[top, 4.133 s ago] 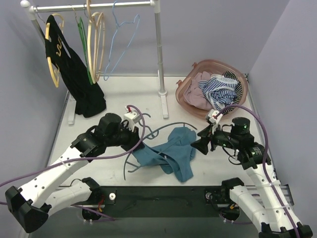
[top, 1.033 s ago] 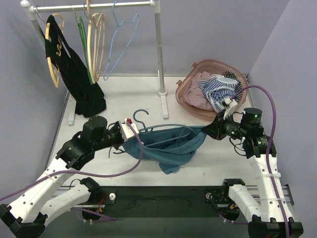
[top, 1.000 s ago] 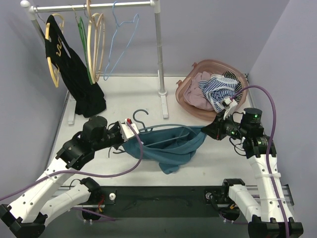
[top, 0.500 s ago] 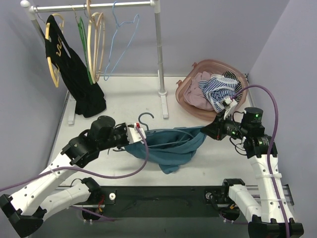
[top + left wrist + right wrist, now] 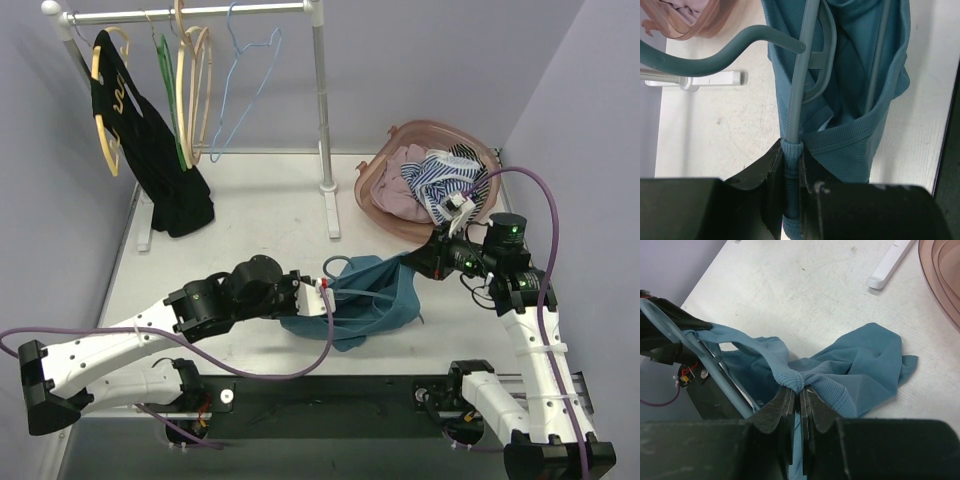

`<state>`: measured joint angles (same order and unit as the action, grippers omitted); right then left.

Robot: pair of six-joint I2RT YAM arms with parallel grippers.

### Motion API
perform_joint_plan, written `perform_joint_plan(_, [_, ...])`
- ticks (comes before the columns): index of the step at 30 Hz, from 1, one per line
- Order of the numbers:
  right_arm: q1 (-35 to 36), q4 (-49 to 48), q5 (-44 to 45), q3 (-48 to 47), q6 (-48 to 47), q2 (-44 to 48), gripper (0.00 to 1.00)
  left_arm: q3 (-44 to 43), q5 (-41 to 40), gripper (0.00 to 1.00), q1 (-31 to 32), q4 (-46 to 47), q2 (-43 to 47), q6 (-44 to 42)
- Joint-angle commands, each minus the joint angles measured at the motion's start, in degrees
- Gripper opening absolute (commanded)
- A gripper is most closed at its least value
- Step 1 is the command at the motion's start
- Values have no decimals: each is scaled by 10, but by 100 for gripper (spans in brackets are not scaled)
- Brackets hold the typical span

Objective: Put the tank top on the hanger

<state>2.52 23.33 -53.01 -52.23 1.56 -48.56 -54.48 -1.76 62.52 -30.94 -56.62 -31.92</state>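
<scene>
Top view first: the soft teal-blue cloth tank top (image 5: 372, 300) is strung between the two arms, mid-worktop near the front edge, with its lower folds down on the white worktop (image 5: 250, 210). The left claw (image 5: 318, 290) is at its left end and the right claw (image 5: 420, 262) is at its upper right corner. The thin dark teal plastic hanger (image 5: 336, 265) pokes its curved hook out by the left claw. A pink plastic basket (image 5: 378, 188) of laundry sits behind the right arm.

Left wrist cam: the left claw (image 5: 791, 160) is clamped on one hanger (image 5: 802, 75) arm, with the tank top's (image 5: 855, 75) ribbed edge bunched over it. The hanger's bars run inside the cloth.

Right wrist cam: the right claw (image 5: 799, 392) is pressed together, pinching the ribbed hem of the tank top (image 5: 860, 360). A hanger (image 5: 710, 367) bar runs into the cloth on the left.
</scene>
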Motion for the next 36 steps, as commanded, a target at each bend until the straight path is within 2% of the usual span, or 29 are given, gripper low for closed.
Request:
perform_joint_plan(1, [9,-34,-20,-15,11,5,0,-14,-25,0,15,72,-22,34])
perform_joint_plan(16, [38,-29,-20,37,24,29,2,-30,-35,0,45,134,-63,97])
perform_joint_plan(18, [44,-16,-10,44,21,35,14,-30,-40,0,45,139,-59,108])
perform_joint_plan(19, [46,-11,-9,46,13,37,28,-32,-43,0,45,142,-58,111])
perform_joint_plan(23, [47,29,-4,15,-10,50,52,-41,-54,0,45,129,-50,114])
perform_joint_plan(25, [47,64,-10,-34,-40,49,61,-48,-61,0,45,107,-45,109])
perform_joint_plan(27, [47,99,-31,-91,-88,41,65,-64,-62,0,45,93,-39,100])
perform_joint_plan(31, [67,227,-54,-151,-183,16,67,-108,-69,0,45,48,-33,73])
perform_joint_plan(36, [129,304,-39,-170,-288,0,67,-180,-59,0,45,4,-39,42])
